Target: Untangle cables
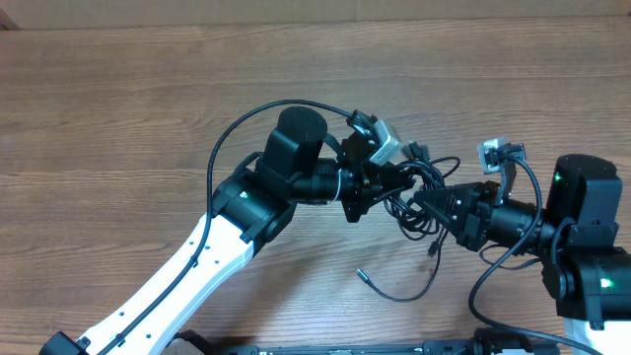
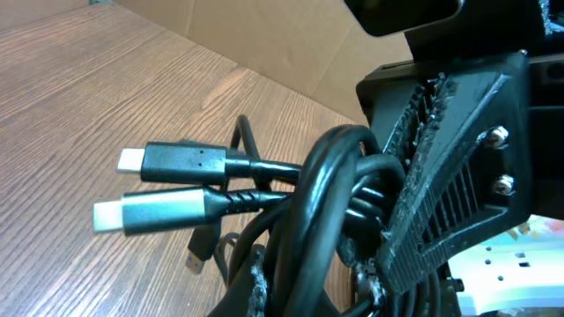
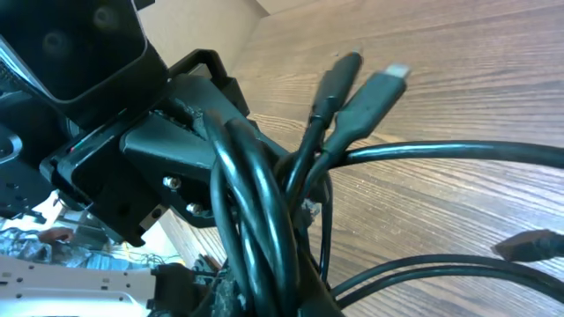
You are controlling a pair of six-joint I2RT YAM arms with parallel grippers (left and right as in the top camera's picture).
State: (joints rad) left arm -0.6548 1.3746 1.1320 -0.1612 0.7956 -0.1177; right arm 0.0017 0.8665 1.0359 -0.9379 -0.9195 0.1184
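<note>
The cables (image 1: 422, 177) are a tangled black bundle hanging between my two grippers above the middle of the table. My left gripper (image 1: 386, 187) is shut on the bundle from the left. My right gripper (image 1: 426, 203) is shut on it from the right, close against the left one. In the left wrist view the cables (image 2: 326, 202) run up from my left gripper (image 2: 308, 283), and two silver-tipped plugs (image 2: 167, 161) stick out to the left. In the right wrist view the cables (image 3: 251, 202) rise from my right gripper (image 3: 273, 286), with two plugs (image 3: 374, 88) pointing up.
One loose cable strand (image 1: 419, 288) loops down onto the wooden table (image 1: 118, 108) and ends in a small plug (image 1: 363, 274) near the front. A cardboard wall (image 2: 264, 44) stands at the far edge. My left arm comes in from the front left, and my right arm is at the right edge.
</note>
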